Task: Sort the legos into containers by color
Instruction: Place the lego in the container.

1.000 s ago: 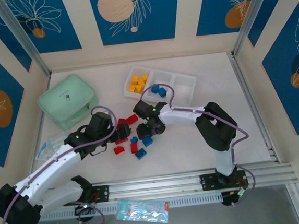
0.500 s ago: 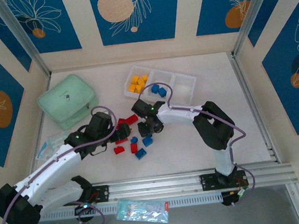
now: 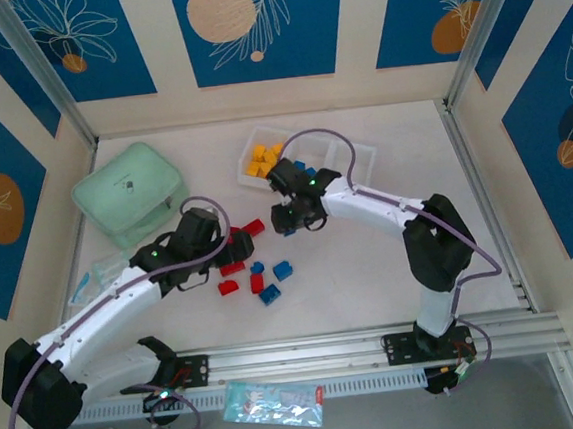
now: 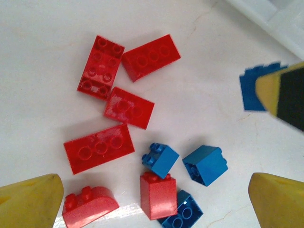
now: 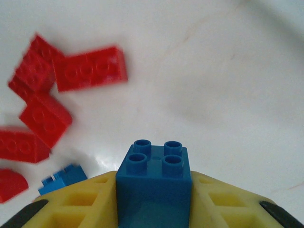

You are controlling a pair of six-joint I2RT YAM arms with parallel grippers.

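Top view: the right gripper [image 3: 289, 221] sits between the tray [image 3: 363, 173] and the loose pile, pinching 1 blue lego [image 3: 288, 230]. The left gripper [image 3: 231, 243] is at the pile's left edge, over red legos [image 3: 253, 227]. More red ones and 3 blue legos [image 3: 270, 295] lie scattered just in front of it. In the tray, the left compartment holds yellow legos [image 3: 259, 160]. The middle one holds a few blue ones, partly hidden by the right arm. The right compartment's floor is bare where visible. A green case [image 3: 129, 193] stands well left of the tray, and a packet [image 3: 273, 403] lies by the near rail.

Left wrist: the left gripper [image 4: 153, 190] is spread wide, its yellow fingers [image 4: 28, 202] in the 2 bottom corners, gripping nothing. Below it lie 6 red legos [image 4: 98, 148] and 3 blue legos [image 4: 205, 164]; 1 red and 2 blue sit touching at the bottom edge. At the right edge, a finger of the right gripper [image 4: 285, 92] shows with the blue lego [image 4: 254, 85] against it. A tray [image 4: 270, 14] corner shows at top right.

Right wrist: the right gripper [image 5: 153, 199] clamps the blue lego [image 5: 153, 190] between its fingers [image 5: 71, 204], 4 studs tilted toward the camera. Red legos [image 5: 90, 69] and 1 blue one lie on the table [image 5: 213, 71] to the left, blurred.
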